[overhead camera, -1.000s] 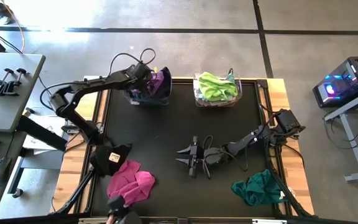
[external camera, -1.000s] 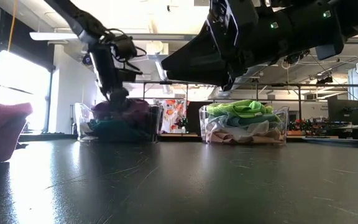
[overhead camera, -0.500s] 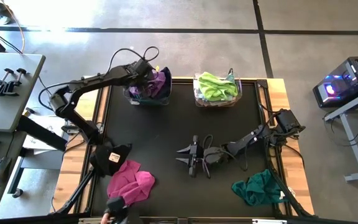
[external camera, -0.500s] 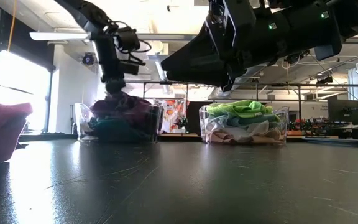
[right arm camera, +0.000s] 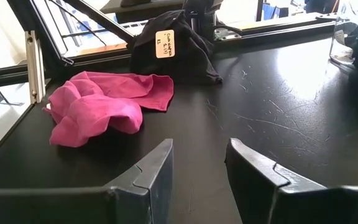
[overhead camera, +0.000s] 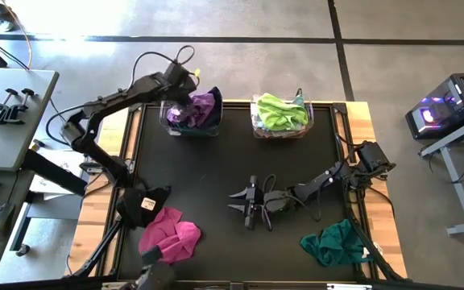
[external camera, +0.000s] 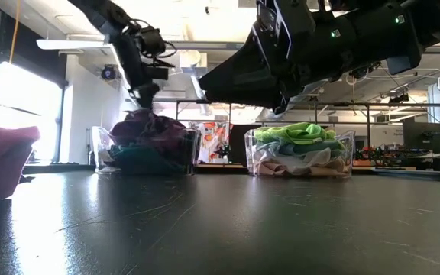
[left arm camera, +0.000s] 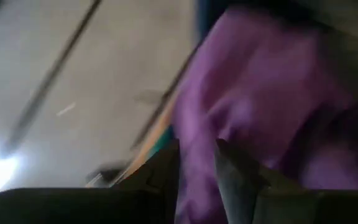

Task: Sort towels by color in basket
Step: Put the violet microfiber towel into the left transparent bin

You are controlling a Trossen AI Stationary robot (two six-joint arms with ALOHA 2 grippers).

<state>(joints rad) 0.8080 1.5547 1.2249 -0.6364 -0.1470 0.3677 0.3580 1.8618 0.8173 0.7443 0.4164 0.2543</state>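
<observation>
My left gripper (overhead camera: 189, 89) hangs just above the left basket (overhead camera: 171, 124), its fingers a little apart. The purple towel (overhead camera: 205, 104) lies under it on top of that basket's dark heap (external camera: 151, 126). A lime green towel (overhead camera: 280, 111) tops the pale heap in the right basket (external camera: 347, 156). On the mat lie a magenta towel (overhead camera: 170, 238) and a black towel with a tag (overhead camera: 147, 201) at the near left, and a teal towel (overhead camera: 334, 244) at the near right. My right gripper (overhead camera: 246, 206) waits open over the middle of the mat, pointing toward the magenta towel (right arm camera: 104, 102).
The two clear baskets stand side by side at the mat's far edge. The black mat (overhead camera: 216, 173) between the baskets and the loose towels is bare. Wooden strips (overhead camera: 373, 161) border the mat. A side desk (overhead camera: 6, 113) stands to the left, off the table.
My left gripper has risen out of the left basket and drawn slightly toward the far left. The purple towel has stayed on the heap in the basket. My right arm has kept still.
</observation>
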